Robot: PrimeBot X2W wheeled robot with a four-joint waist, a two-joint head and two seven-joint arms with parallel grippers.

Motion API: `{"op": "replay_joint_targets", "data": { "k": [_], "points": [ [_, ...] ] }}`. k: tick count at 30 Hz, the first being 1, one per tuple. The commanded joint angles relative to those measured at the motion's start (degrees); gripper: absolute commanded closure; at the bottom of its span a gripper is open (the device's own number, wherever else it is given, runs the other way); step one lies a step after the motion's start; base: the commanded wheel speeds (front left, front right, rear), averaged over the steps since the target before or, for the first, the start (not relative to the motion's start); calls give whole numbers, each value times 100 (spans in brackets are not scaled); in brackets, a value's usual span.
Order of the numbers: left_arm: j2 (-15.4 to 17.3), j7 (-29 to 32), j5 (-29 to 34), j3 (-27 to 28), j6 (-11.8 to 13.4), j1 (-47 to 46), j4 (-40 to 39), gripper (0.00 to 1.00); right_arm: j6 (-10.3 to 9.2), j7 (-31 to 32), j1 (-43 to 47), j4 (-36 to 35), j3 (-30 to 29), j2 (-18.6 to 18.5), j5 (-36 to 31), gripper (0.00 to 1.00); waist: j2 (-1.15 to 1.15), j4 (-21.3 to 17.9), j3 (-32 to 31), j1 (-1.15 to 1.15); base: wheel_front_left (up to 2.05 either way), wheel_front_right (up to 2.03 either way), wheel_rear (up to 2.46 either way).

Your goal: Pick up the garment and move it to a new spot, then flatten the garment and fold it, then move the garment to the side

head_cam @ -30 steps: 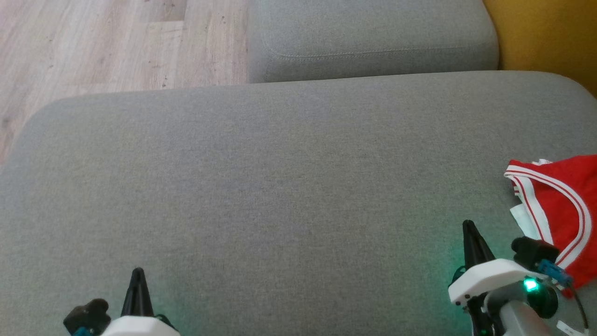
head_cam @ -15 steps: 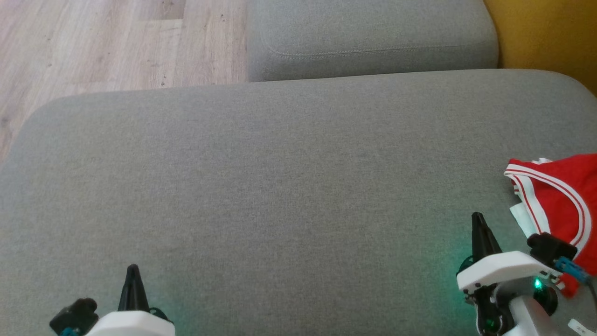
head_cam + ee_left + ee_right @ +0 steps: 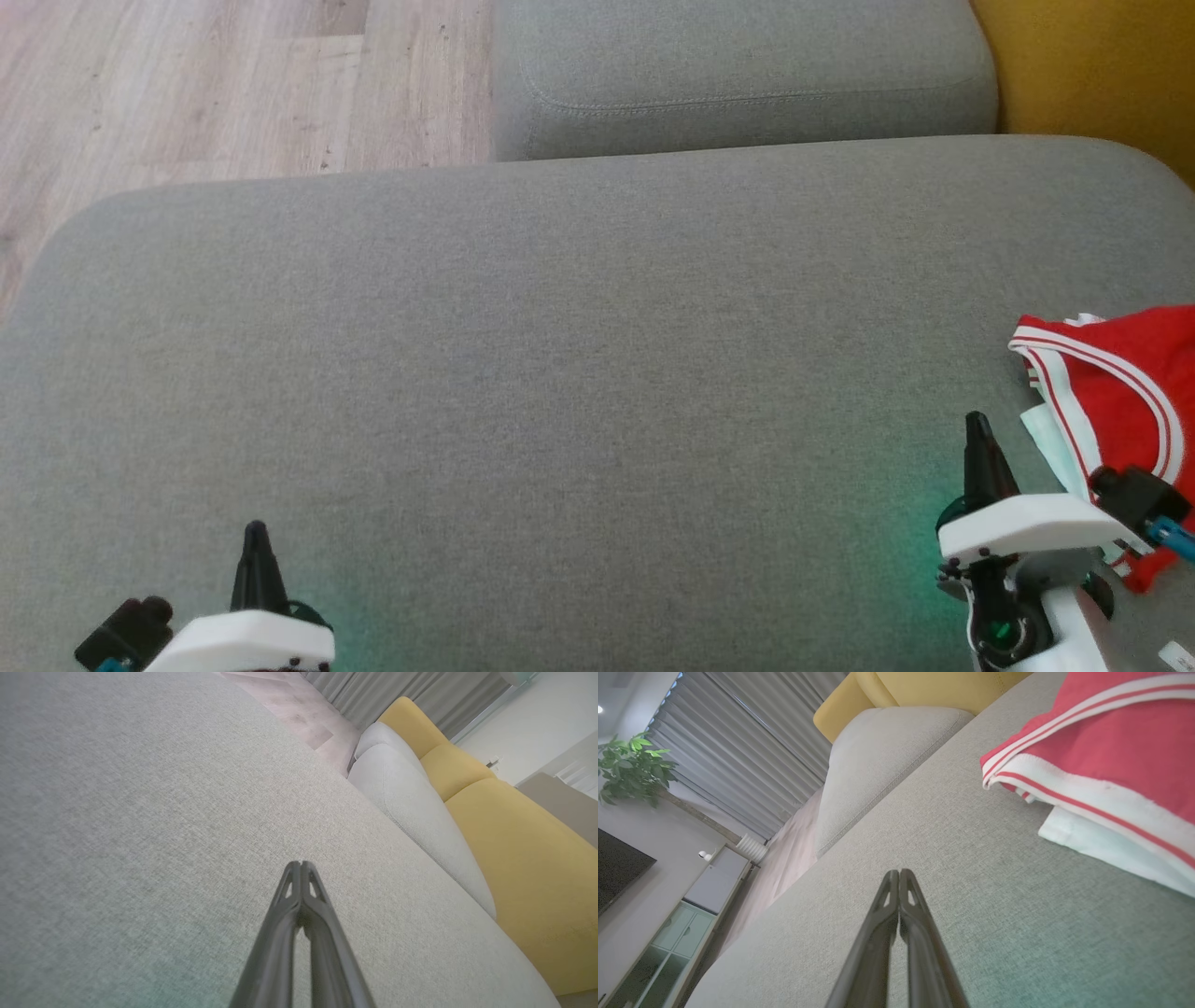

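since a second ago the right gripper (image 3: pixel 977 427) has slid rightward to sit just beside the garment (image 3: pixel 1125 387), while the left gripper (image 3: pixel 254 534) has drifted a little left, well apart from it. both pairs of fingers (image 3: pixel 878 938) are pressed together, holding nothing. the garment lies at the right edge of the grey cushion (image 3: pixel 560 327), red with white striped trim, layered over a white piece and partly out of frame. it could be a heap awaiting pickup or a fold already set aside. either way, the closed tips should stay clear of the trim.
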Motion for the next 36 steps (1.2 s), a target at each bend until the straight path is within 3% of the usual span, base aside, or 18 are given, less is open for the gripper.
{"op": "replay_joint_targets", "data": {
  "k": [1, 36],
  "points": [
    [30, 39, -169, 157, -32, -292, -237, 100, -2, 32, -87, -260, 24, -20, 189, 100, 0, -1, 2, 0, 0, 0, 0],
    [41, 600, -2425, 283, -98, -347, -815, 100, -3, 591, 113, -1051, -195, -28, 2573, 100, 0, -26, 62, 0, 0, 0, 0]
  ]
}}
